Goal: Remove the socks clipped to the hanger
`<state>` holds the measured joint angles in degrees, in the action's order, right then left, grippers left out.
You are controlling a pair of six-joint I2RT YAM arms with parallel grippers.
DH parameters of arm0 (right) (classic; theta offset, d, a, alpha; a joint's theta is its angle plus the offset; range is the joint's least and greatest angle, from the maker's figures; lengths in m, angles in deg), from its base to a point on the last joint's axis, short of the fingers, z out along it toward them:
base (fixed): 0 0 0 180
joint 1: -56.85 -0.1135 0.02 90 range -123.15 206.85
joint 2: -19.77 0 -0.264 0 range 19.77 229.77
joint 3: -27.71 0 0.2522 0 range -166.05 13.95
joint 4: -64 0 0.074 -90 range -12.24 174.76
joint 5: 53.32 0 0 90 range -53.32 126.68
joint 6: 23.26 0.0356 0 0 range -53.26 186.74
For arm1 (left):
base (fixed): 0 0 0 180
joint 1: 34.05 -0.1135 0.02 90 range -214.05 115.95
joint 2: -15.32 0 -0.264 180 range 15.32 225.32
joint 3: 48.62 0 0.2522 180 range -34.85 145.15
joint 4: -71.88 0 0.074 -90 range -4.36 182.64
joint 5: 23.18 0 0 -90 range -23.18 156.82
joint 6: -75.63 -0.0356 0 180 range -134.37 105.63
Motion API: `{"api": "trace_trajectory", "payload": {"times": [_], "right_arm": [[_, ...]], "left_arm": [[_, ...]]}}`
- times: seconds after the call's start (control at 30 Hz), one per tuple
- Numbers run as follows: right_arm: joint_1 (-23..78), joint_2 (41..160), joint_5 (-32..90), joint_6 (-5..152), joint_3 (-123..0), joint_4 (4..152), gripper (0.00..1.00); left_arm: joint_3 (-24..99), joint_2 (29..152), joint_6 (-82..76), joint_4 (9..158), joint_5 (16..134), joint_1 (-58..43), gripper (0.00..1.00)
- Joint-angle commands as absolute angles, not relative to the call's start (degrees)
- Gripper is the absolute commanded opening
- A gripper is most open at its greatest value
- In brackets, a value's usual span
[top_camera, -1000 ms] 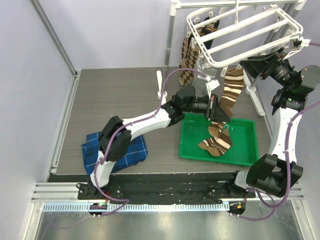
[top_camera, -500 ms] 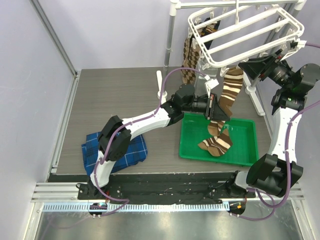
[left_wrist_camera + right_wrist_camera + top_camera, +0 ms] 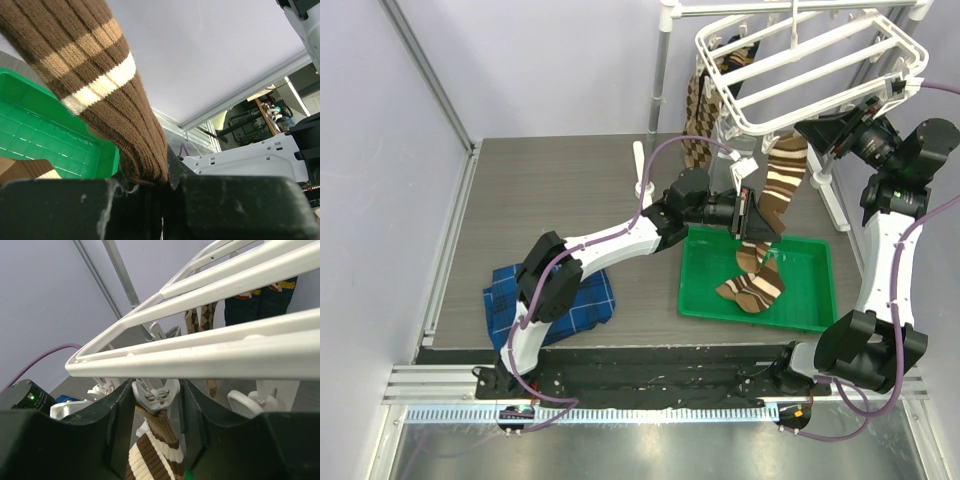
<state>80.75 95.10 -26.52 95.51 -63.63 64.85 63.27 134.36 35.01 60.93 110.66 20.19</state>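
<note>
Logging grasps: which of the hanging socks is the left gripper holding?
The brown sock with cream stripes over the green tray; the left gripper is shut on it. The argyle socks hang farther back, untouched.

One white hanger (image 3: 210, 352), one green tray (image 3: 810, 300), one folded blue cloth (image 3: 590, 295), plus striped socks (image 3: 782, 180), argyle socks (image 3: 695, 105) and navy socks (image 3: 260, 307), too overlapped to count.

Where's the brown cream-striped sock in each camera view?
Top external: striped sock hangs centre-right, below the hanger.
Left wrist: sock upper left, running into the left pincer.
Right wrist: bottom centre, under a clip.
Shared landmark: green tray, top and left wrist.
</note>
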Motion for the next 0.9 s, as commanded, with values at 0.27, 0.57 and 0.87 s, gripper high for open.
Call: {"api": "trace_trajectory", "payload": {"times": [0.27,0.57,0.87], "right_arm": [[79.88,93.51,-25.37,95.39,-65.85,62.38,0.01],[79.88,93.16,-25.28,97.67,-66.73,62.46,0.01],[79.88,91.85,-24.76,97.24,-66.12,63.17,0.01]], "left_arm": [[65.43,133.44,34.5,58.83,110.95,19.92,0.0],[57.61,131.42,32.3,60.5,103.66,20.01,0.01],[50.5,130.98,28.18,67.61,93.64,22.47,0.17]]}}
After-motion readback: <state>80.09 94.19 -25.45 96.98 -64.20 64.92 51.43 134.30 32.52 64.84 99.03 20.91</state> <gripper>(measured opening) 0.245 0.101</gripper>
